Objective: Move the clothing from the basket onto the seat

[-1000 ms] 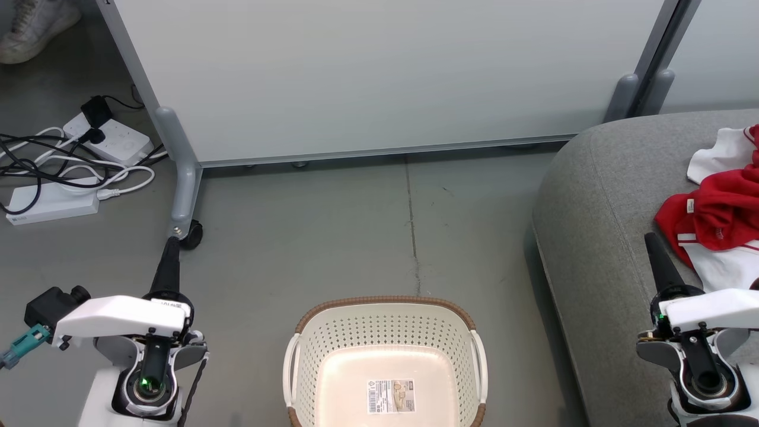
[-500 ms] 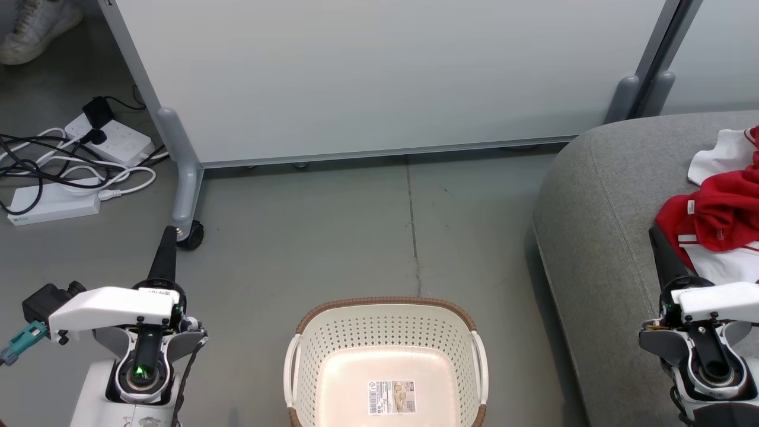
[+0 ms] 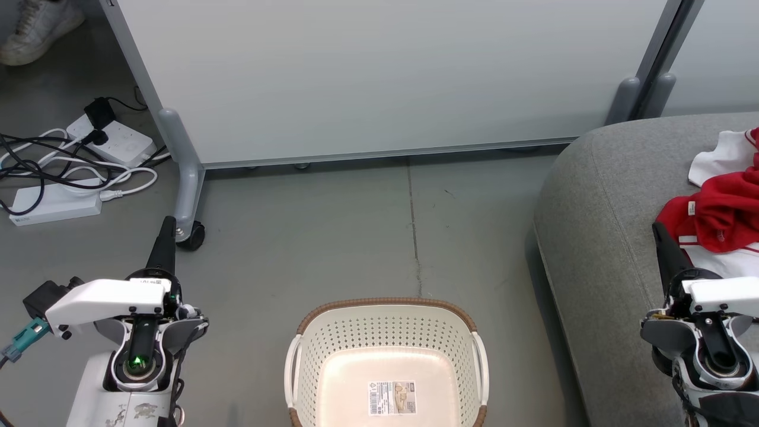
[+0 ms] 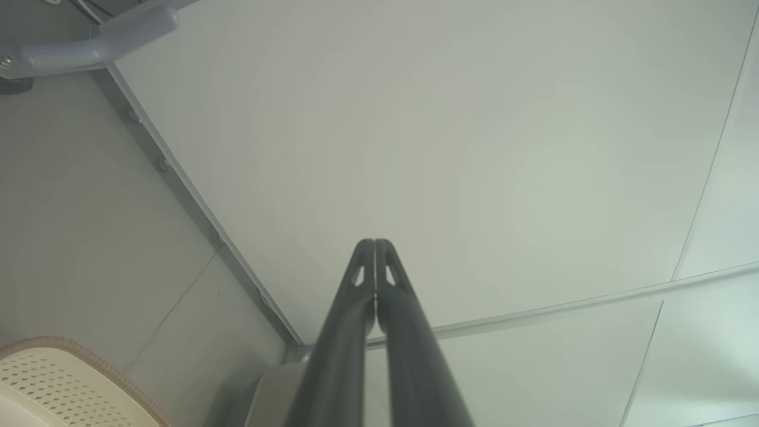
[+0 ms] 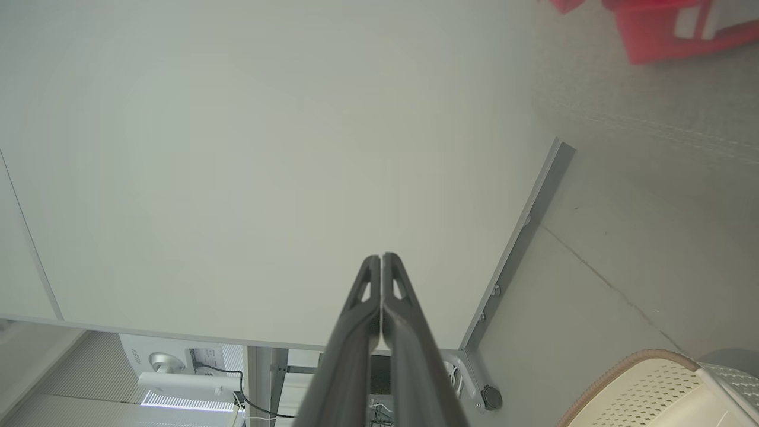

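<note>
The cream perforated basket (image 3: 385, 329) with a brown rim stands on the floor at the bottom centre, with just a barcode sticker on its bottom. Red and white clothing (image 3: 720, 216) lies on the grey seat (image 3: 599, 213) at the right. My left gripper (image 3: 168, 224) is shut and holds nothing, well left of the basket above the floor. My right gripper (image 3: 657, 228) is shut too, over the seat just left of the clothing. In the left wrist view the fingers (image 4: 375, 244) meet tip to tip; the right wrist view shows its fingers (image 5: 380, 260) pressed together likewise, with clothing (image 5: 670, 24) at the top right.
A pale partition panel (image 3: 379, 77) on grey castor feet (image 3: 184, 196) stands behind the basket. Power strips and tangled cables (image 3: 65, 172) lie on the floor at the far left. A shoe (image 3: 32, 26) is at the top left corner.
Both arms have shifted slightly up the head view, the left one also shifting slightly left. Both grippers stayed shut. Basket and clothing have not moved.
</note>
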`<state>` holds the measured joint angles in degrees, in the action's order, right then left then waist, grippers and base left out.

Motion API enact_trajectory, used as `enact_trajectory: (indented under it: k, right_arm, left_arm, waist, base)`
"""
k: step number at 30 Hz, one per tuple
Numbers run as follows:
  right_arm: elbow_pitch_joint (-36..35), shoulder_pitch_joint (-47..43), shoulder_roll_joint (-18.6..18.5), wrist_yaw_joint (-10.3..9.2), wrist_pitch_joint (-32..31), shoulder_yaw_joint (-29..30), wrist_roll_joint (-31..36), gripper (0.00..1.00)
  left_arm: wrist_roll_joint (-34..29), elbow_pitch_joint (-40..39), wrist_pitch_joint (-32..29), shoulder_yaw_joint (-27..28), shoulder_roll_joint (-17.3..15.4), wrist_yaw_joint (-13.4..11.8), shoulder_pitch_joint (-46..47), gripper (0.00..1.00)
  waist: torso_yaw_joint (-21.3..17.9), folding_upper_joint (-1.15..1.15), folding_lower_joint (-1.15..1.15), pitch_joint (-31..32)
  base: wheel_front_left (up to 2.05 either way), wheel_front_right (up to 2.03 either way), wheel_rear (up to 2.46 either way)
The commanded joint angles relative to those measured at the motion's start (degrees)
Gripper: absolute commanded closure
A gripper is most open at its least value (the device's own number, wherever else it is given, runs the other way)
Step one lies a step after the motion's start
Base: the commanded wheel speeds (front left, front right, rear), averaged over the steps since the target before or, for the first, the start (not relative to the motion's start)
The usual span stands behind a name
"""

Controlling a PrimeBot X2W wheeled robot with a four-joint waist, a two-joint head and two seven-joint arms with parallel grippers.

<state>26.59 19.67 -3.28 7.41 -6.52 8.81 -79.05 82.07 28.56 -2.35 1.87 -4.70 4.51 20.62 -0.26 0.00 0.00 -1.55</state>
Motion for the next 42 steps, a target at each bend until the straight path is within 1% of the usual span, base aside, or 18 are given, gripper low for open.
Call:
enact_trajectory:
  k: [1, 26, 42]
  right_arm:
    - [0.2, 1.3, -0.4, 0.12, -0.2, 0.3, -1.2, 1.0]
    - [4.9, 4.4, -0.5, 0.13, -1.1, 1.8, -11.0, 1.0]
    - [4.8, 4.3, -0.5, 0.13, -1.2, 1.9, -11.0, 1.0]
  left_arm:
    - [1.0, 0.3, -0.4, 0.6, -0.1, 0.6, 1.8, 1.0]
    - [9.3, 4.3, -2.8, 3.7, 1.8, 3.2, 5.2, 1.0]
    - [9.0, 4.3, -2.9, 3.7, 1.8, 3.2, 4.9, 1.0]
  waist:
    - [0.0, 0.0, 0.0, 0.0]
    - [0.2, 0.0, 0.0, 0.3]
    - [0.2, 0.0, 0.0, 0.3]
  base:
    - [0.0, 0.0, 0.0]
    - [0.0, 0.0, 0.0]
    - [0.0, 0.0, 0.0]
